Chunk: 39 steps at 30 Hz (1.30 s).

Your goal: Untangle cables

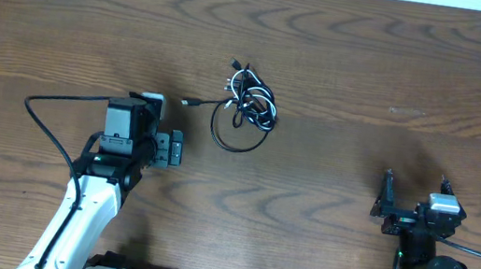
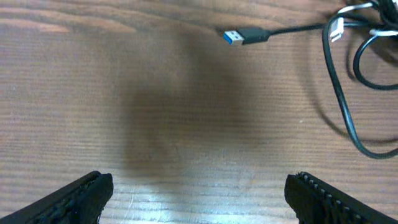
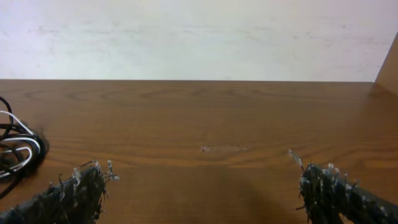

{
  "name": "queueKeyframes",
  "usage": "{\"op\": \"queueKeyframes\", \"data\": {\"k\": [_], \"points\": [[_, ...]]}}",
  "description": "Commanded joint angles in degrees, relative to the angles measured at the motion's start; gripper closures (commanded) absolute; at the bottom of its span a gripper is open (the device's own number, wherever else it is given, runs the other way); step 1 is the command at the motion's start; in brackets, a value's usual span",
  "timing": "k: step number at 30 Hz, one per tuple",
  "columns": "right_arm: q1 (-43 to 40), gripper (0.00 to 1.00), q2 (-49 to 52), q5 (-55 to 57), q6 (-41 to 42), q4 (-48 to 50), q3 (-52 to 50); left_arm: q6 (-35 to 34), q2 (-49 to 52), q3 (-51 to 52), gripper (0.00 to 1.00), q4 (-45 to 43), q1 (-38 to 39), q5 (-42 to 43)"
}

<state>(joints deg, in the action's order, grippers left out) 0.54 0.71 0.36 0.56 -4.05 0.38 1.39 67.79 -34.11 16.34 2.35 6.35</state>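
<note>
The cables (image 1: 246, 105) lie as one small tangled bundle of thin black cords and a white one at the middle of the wooden table. A loose black cord with a blue-tipped USB plug (image 2: 244, 36) sticks out to the left of the bundle (image 2: 367, 56). My left gripper (image 1: 153, 99) is open and empty, left of the bundle and apart from it; in its wrist view (image 2: 199, 196) only bare wood lies between the fingers. My right gripper (image 1: 414, 185) is open and empty at the right front, far from the bundle, whose edge shows at the left of its view (image 3: 15, 152).
The table's far edge meets a white wall (image 3: 199, 37). The left arm's thick black wire (image 1: 44, 121) loops over the table at the front left.
</note>
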Motion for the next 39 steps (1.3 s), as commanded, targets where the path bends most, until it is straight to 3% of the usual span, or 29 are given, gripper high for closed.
{"op": "queueKeyframes", "data": {"k": [1, 13, 21, 39], "points": [[-0.50, 0.01, -0.39, -0.33, -0.87, -0.28, -0.07, 0.22, 0.26, -1.66, 0.07, -0.63, -0.31, 0.79], [-0.50, 0.01, -0.39, -0.33, -0.87, -0.28, -0.07, -0.15, 0.26, -1.66, 0.07, -1.05, -0.28, 0.83], [-0.50, 0.01, -0.39, -0.33, -0.87, -0.28, -0.07, -0.13, 0.26, -1.64, 0.07, -1.90, -0.28, 7.87], [-0.50, 0.01, -0.39, -0.33, -0.87, -0.28, -0.07, -0.13, 0.26, -1.64, 0.07, -1.90, -0.31, 7.82]]}}
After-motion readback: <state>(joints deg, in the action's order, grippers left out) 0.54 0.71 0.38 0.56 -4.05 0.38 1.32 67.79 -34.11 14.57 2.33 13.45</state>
